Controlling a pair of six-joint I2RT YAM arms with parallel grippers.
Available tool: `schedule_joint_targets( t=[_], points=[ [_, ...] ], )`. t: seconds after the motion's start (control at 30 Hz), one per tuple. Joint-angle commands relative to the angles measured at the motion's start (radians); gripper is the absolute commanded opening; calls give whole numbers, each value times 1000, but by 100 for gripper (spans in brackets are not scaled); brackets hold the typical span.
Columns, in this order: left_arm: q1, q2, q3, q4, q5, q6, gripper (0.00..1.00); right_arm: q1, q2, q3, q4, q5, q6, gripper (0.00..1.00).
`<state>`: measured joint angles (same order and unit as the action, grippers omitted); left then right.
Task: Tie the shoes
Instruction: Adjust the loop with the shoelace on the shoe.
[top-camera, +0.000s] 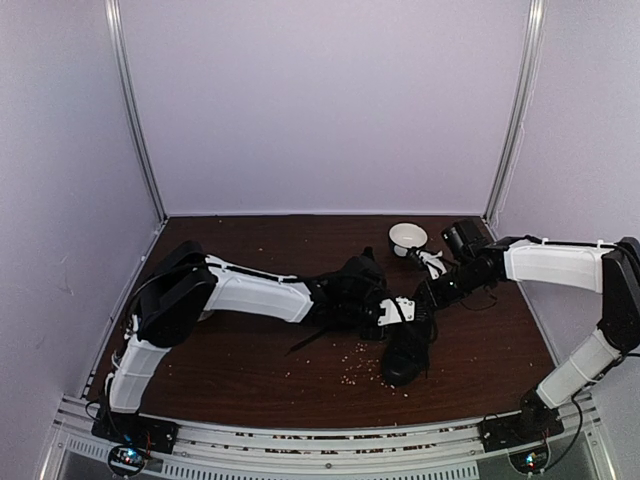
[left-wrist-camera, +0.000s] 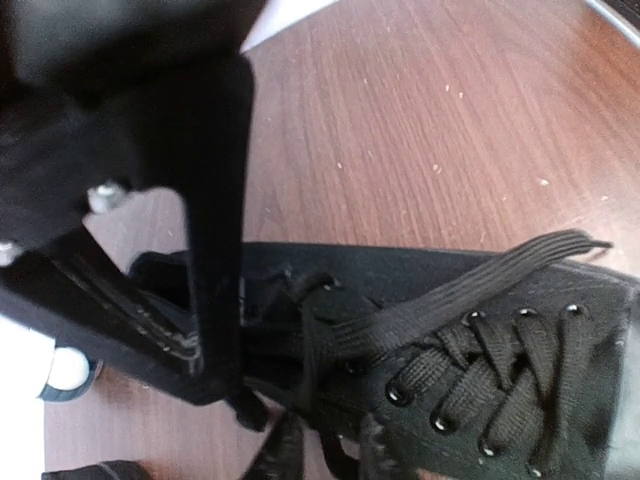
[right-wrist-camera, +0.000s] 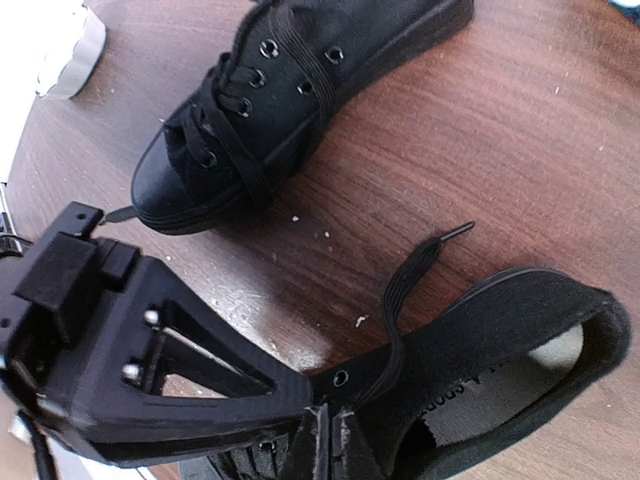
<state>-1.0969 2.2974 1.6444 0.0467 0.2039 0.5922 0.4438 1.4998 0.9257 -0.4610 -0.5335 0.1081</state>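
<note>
Two black shoes lie on the brown table. The near shoe (top-camera: 403, 362) (left-wrist-camera: 520, 300) (right-wrist-camera: 520, 330) has both grippers at its tongue end. My left gripper (top-camera: 410, 318) (left-wrist-camera: 327, 455) stands slightly open over the top eyelets, with a lace strand (left-wrist-camera: 339, 459) running between its fingertips. A flat lace (left-wrist-camera: 480, 280) crosses the upper. My right gripper (top-camera: 420, 305) (right-wrist-camera: 335, 440) is shut at the shoe's eyelet edge. A loose lace end (right-wrist-camera: 415, 275) leads toward it. Whether it pinches that lace is hidden. The other shoe (top-camera: 362, 272) (right-wrist-camera: 300, 80) lies laced, farther back.
A white bowl (top-camera: 407, 236) stands at the back right, close to the right arm. Pale crumbs (top-camera: 360, 350) are scattered on the table in front of the shoes. Each gripper's black finger frame crowds its own wrist view.
</note>
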Motion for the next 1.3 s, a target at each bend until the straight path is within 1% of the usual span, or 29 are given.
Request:
schedule_joint_targets(
  t=[0.0,0.07,0.1,0.13,0.23,0.37,0.47,0.5,0.63,0.67,0.8,0.9,0.97,1.07,1.17,1.23,1.27],
  points=[
    [-2,-136,-44,-3,14,-3,25,4,-52,9,-14,31,8,0],
    [3,-163,-83,-2,19,4,35,4,-61,5,-15,31,10,0],
    [9,-169,-93,-4,22,3,42,4,-63,4,-17,30,10,0],
    [16,-166,-96,-12,23,-4,46,4,-65,4,-17,29,11,0],
    [37,-137,-64,-67,50,-44,49,4,-69,0,-17,26,13,0],
    [40,-90,0,-147,101,-78,48,4,-72,0,-20,28,16,0],
    [40,-93,1,-154,140,-89,49,4,-75,0,-24,32,15,0],
    [40,-100,-11,-149,148,-88,51,4,-76,2,-23,33,15,0],
    [40,-141,-65,-73,182,-112,66,4,-72,-1,-18,28,16,0],
    [41,-144,-65,-66,190,-122,69,4,-71,-2,-16,27,16,0],
    [42,-147,-62,-33,242,-172,74,4,-70,-1,-17,24,16,0],
    [54,-153,-77,36,297,-251,76,4,-72,-1,-22,23,12,0],
    [58,-157,-80,70,297,-303,76,4,-71,-2,-25,23,10,0],
    [58,-163,-79,98,254,-352,70,4,-69,-2,-24,23,8,0],
    [58,-176,-99,146,158,-408,56,4,-67,-2,-24,20,6,0],
    [52,-188,-125,183,53,-423,44,4,-65,-2,-24,17,5,0],
    [48,-192,-135,195,4,-421,41,5,-64,-1,-24,16,5,0]
  ],
)
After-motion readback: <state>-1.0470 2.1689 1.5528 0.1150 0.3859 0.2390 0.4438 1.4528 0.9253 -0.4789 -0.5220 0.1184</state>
